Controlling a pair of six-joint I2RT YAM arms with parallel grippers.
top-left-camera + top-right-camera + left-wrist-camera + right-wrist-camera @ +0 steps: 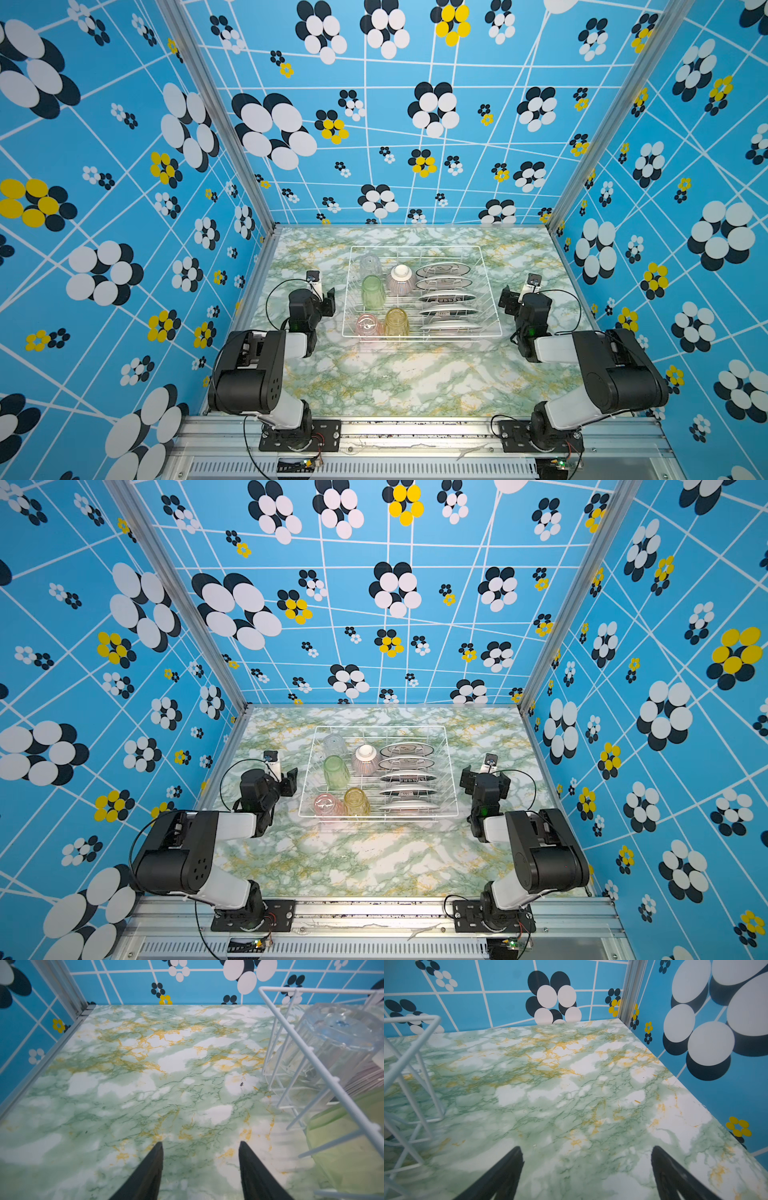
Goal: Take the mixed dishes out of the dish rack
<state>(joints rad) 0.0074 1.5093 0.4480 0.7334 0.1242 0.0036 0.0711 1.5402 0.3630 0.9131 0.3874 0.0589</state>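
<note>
Nothing is out yet: all the dishes sit inside the dish rack (415,247), so this reads as the opening reach. The left fingers (200,1144) hang just outside the rack's side wire, spread to a moderate gap with only bare desk (395,382) beneath them, gripping nothing. Just across the wire from them stand the green tumbler (372,291) and, a little beyond, the clear tumbler (336,1028), which is bottom-up. The pink tumbler (368,328) and amber tumbler (396,322) sit back toward that arm's base. The striped bowl (401,278) is overturned, deeper in past the green one. The right fingers (586,1148) are spread wide and empty, hovering off the opposite wall. The row of plates (446,297) stands on edge in the prongs on their side of the rack. To do this well, I'd say the left fingers should rise above the rim first rather than push at the wire. Next they straddle the nearest tumbler from above and squeeze gently, since it looks slippery. Lift it straight up until it clears the wall, then set it on open desk. The risk is snagging the rim and dragging the whole rack.
</note>
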